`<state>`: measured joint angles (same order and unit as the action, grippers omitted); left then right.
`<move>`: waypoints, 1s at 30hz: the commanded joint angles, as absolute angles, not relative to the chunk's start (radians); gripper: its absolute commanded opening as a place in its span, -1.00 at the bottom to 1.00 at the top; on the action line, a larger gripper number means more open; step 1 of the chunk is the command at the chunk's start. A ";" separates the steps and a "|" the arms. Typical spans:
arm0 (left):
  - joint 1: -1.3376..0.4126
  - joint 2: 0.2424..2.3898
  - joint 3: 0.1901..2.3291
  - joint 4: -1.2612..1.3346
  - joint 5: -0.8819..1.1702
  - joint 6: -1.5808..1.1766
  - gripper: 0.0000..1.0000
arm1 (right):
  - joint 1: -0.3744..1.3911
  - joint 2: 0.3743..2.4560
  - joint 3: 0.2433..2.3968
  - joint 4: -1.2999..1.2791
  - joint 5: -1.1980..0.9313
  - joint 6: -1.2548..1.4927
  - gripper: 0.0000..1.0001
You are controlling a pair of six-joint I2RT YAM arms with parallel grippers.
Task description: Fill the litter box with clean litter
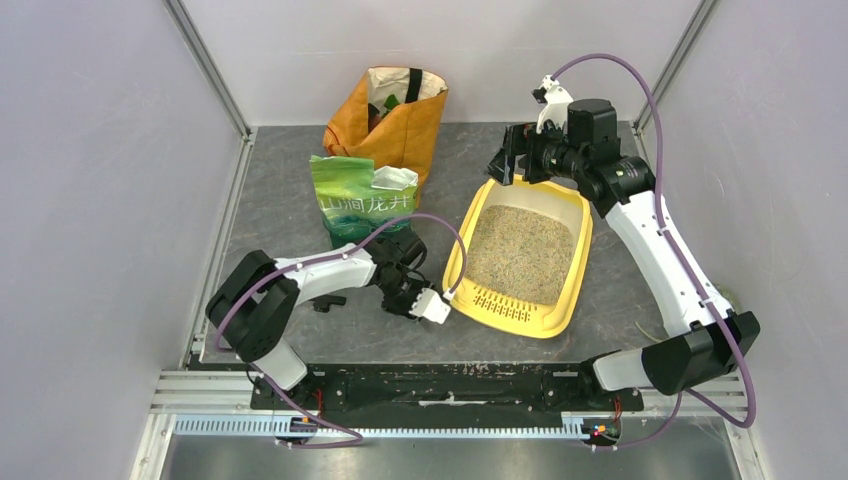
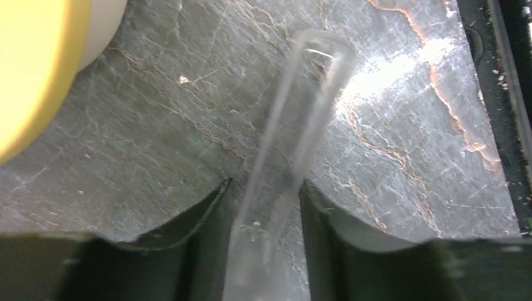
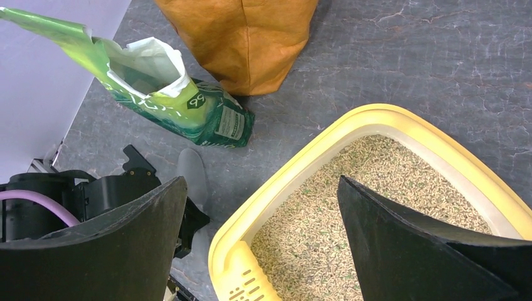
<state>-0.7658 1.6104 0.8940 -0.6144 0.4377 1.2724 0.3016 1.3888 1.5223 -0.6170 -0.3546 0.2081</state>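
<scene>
An orange shopping bag [image 1: 395,115] stands upright at the far side of the grey, veined counter [image 1: 280,200], its top open with a black strap showing. A clear, blurred rod [image 2: 295,125], perhaps a plastic handle, lies on the counter.

The green litter bag [image 1: 352,205] carries four large white Chinese characters on its front, apparently 山涧龙井. In the right wrist view, its side shows a dark hexagon [image 3: 196,100] with two digits, 66 or 99, and a white label [image 3: 229,123] of illegible fine print.
</scene>
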 commanded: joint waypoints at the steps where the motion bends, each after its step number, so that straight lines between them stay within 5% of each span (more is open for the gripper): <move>1: -0.750 1.647 0.925 -0.669 0.417 1.382 -0.22 | 0.296 1.365 1.522 -0.601 -0.373 0.184 0.94; 4: -0.757 1.599 0.937 -0.731 0.457 1.353 -0.66 | 0.296 1.358 1.528 -0.614 -0.376 0.167 0.94; 8: -0.793 1.473 0.993 -0.812 0.502 1.211 -0.96 | 0.295 1.331 1.541 -0.650 -0.405 0.144 0.94; 17: -0.818 1.335 1.308 -1.138 0.695 0.815 -0.96 | 0.294 1.041 1.349 -0.611 -0.674 0.060 0.95; 30: -0.747 1.508 1.576 -1.643 1.228 0.841 -0.96 | 0.338 0.870 1.370 -1.139 -1.059 -0.721 0.89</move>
